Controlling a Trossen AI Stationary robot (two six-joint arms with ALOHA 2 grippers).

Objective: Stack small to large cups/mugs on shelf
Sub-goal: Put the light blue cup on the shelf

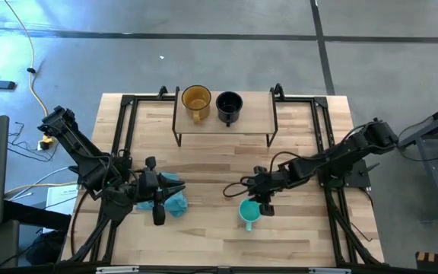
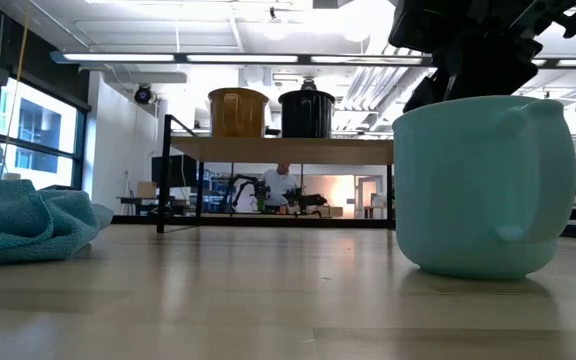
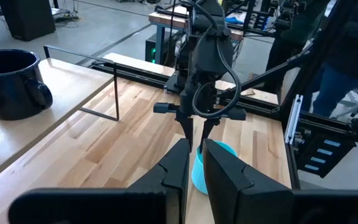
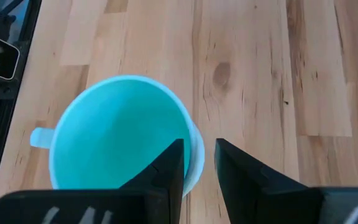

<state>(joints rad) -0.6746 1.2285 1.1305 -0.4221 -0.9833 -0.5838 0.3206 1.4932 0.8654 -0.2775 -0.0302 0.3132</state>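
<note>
We see the shelf point(image 1: 258, 114) standing at the far middle of the table point(image 1: 204, 236), and on it two mugs side by side: the amber mug point(image 1: 196, 100) on the left and the black mug point(image 1: 229, 105) just to its right, close together, both upright. From the low view they stand the same way on the shelf top, amber mug point(image 2: 238, 112) beside black mug point(image 2: 306, 113).

The teal mug point(image 1: 248, 212) stands upright on the table, near of the shelf and a little right of centre, its handle pointing toward the near edge. The right gripper point(image 1: 261, 202) is just above it. In the right wrist view its fingers point(image 4: 166, 168) straddle the mug's rim point(image 4: 191, 146), one over the inside of the cup and the other outside the wall, with a narrow gap between them. Whether the pads already press the wall we cannot tell, since the contact point is hidden behind the fingers.

The left gripper point(image 1: 158, 215) waits over the near left of the table, next to a crumpled blue cloth point(image 1: 175, 199). Its fingers point(image 3: 229, 180) are nearly together, with only a slim gap, and hold nothing.

Far behind the table, in the low view, a person point(image 2: 281, 186) is in the room.
</note>
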